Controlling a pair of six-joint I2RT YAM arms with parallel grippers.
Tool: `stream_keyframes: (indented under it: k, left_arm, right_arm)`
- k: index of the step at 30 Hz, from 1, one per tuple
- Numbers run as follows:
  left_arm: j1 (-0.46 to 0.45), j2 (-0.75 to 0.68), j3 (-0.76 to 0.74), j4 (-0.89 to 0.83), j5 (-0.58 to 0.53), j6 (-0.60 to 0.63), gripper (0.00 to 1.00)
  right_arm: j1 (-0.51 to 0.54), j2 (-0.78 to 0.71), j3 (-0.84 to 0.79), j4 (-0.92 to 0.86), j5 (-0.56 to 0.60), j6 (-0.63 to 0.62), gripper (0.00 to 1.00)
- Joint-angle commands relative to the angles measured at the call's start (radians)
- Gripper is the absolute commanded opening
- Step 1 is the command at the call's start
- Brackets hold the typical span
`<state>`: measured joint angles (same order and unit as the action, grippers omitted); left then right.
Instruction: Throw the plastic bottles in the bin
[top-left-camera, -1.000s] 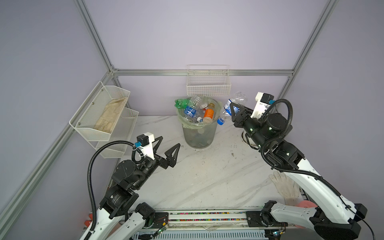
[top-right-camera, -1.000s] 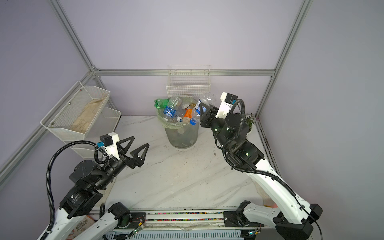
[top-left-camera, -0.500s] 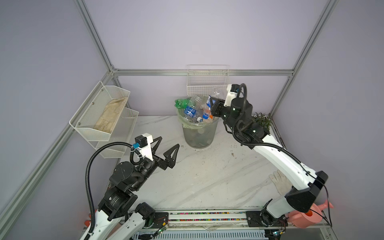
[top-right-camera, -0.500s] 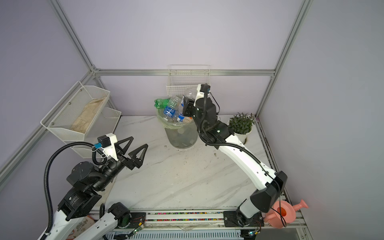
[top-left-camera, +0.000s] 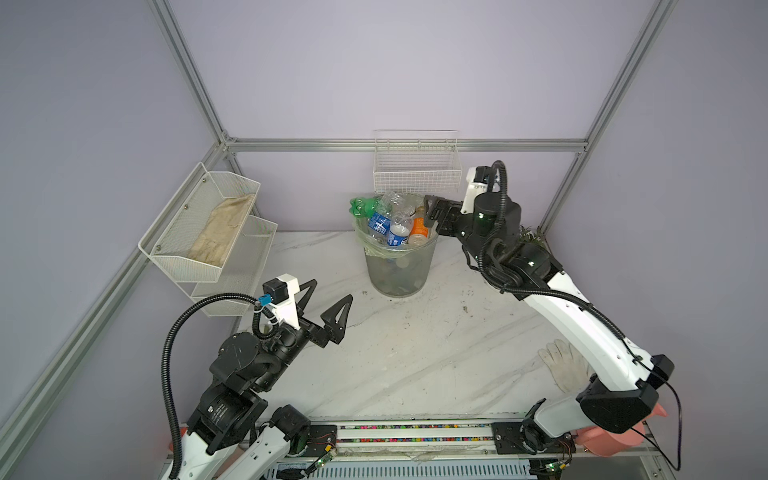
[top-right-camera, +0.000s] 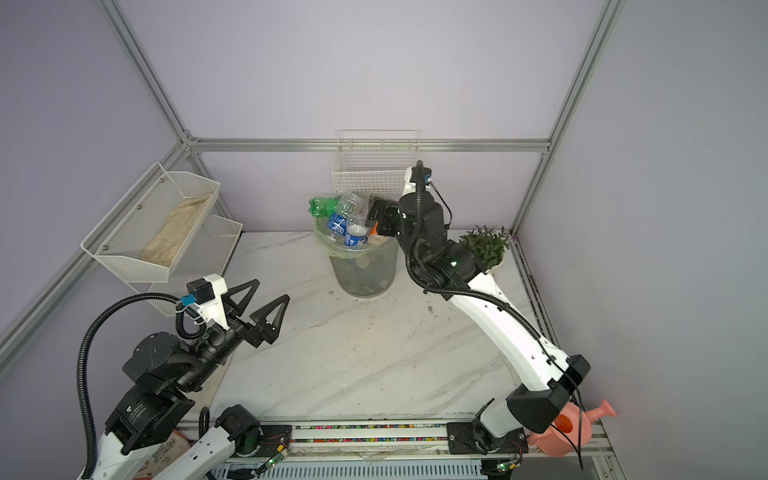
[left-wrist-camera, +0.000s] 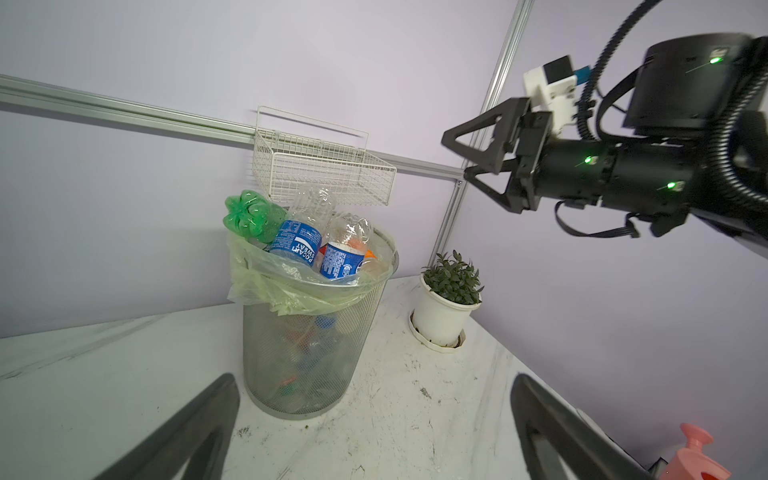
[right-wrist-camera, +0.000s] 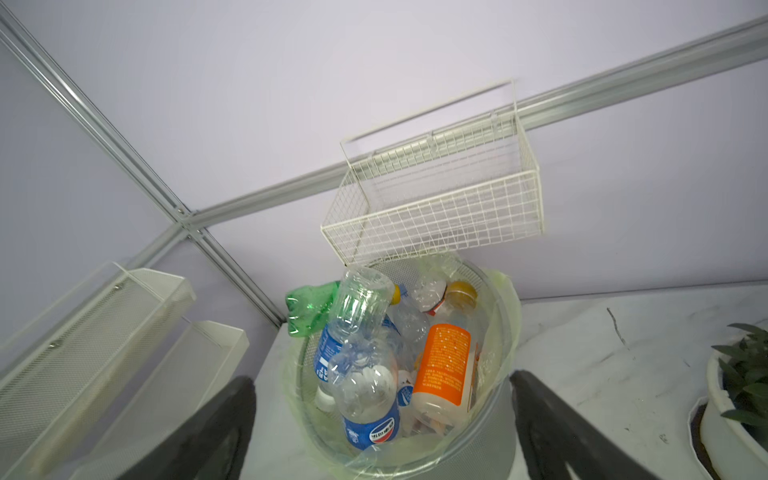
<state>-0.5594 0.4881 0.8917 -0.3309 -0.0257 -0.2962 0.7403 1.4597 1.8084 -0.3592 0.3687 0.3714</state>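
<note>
Grey wire mesh makes the tall round bin (top-left-camera: 399, 270), which is lined with a pale green translucent bag and stands on the white marble table (top-left-camera: 415, 353). The right gripper (left-wrist-camera: 456, 158) hangs in the air a little higher than the bin, near the rim on the side of the small potted plant (top-right-camera: 484, 245). Its two black fingers are spread wide apart and nothing is between them.

Just below and in front of this gripper the clear plastic bottles (right-wrist-camera: 365, 332) are heaped in the bin, higher than the rim. Nearest to the gripper lie an orange-labelled bottle (right-wrist-camera: 444, 365) and a blue-labelled bottle (right-wrist-camera: 372, 430). A green bottle (right-wrist-camera: 309, 309) is on the side far from the gripper and leans out over the edge. Beyond the heap, further from the gripper, a white rectangular wire basket (top-left-camera: 417, 174) hangs on the wall rail.

The left gripper (top-left-camera: 331, 290) hovers above the table, well apart from the bin, which stands ahead of it. Its jaws are also wide apart, and it holds nothing.
</note>
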Motion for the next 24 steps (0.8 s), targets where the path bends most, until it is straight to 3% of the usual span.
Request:
stream_keyframes:
  k: [1, 14, 21, 24]
  left_arm:
    - [-0.002, 0.018, 0.001, 0.023, 0.017, 0.004, 1.0]
    - [-0.002, 0.018, 0.007, -0.004, -0.044, 0.008, 1.0]
    - [-0.002, 0.05, 0.007, -0.027, -0.096, 0.006, 1.0]
    - [-0.003, 0.061, 0.004, -0.03, -0.113, 0.006, 1.0]
  right_arm:
    - [0.004, -0.005, -0.033, 0.007, 0.016, -0.002, 0.97]
    - [0.004, -0.106, -0.149, 0.086, 0.036, -0.059, 0.97]
    - [0.004, -0.373, -0.571, 0.468, -0.013, -0.289, 0.97]
    - [0.004, -0.427, -0.6, 0.463, 0.042, -0.32, 0.97]
